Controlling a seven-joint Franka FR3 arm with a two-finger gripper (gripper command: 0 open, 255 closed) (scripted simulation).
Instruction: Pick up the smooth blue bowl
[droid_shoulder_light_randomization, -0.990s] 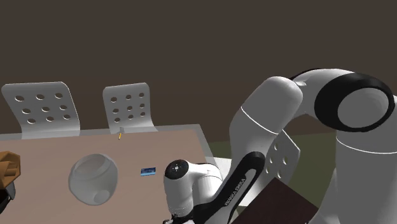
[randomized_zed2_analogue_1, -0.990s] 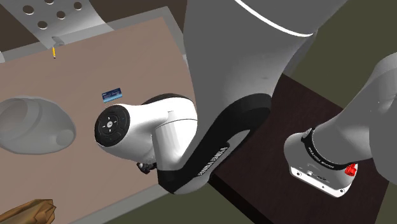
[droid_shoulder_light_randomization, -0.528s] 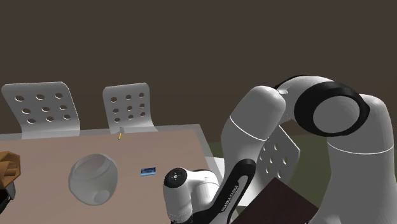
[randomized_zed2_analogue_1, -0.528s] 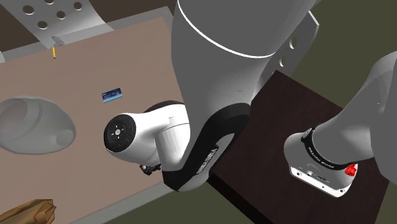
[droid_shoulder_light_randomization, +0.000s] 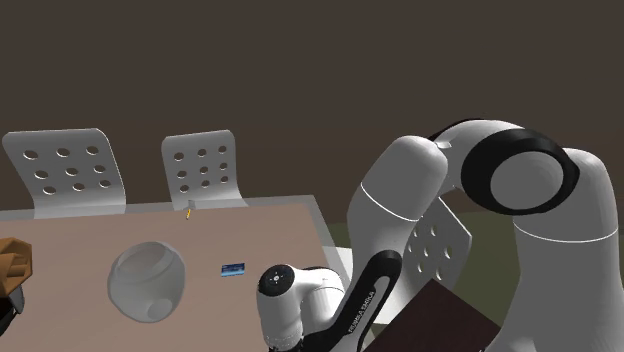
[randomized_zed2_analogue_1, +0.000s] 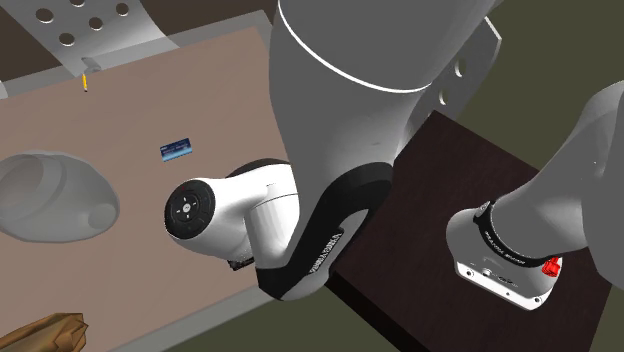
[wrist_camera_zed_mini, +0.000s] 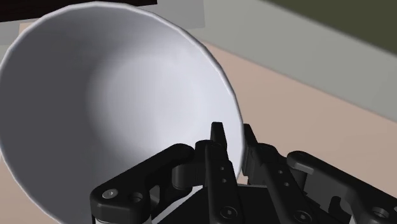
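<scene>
Three chairs (droid_shoulder_light_randomization: 65, 170), one grey bowl (droid_shoulder_light_randomization: 148, 280), one white bowl (wrist_camera_zed_mini: 114, 102), one card (droid_shoulder_light_randomization: 233, 268), one stick (droid_shoulder_light_randomization: 188, 211).

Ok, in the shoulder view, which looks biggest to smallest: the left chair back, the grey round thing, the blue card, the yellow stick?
1. left chair back
2. grey round thing
3. blue card
4. yellow stick
The chair and stick sit farther back, so real sizes are unsure.

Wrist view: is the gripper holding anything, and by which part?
The white bowl, by its rim: the gripper pinches it, one finger inside, one outside.
</scene>
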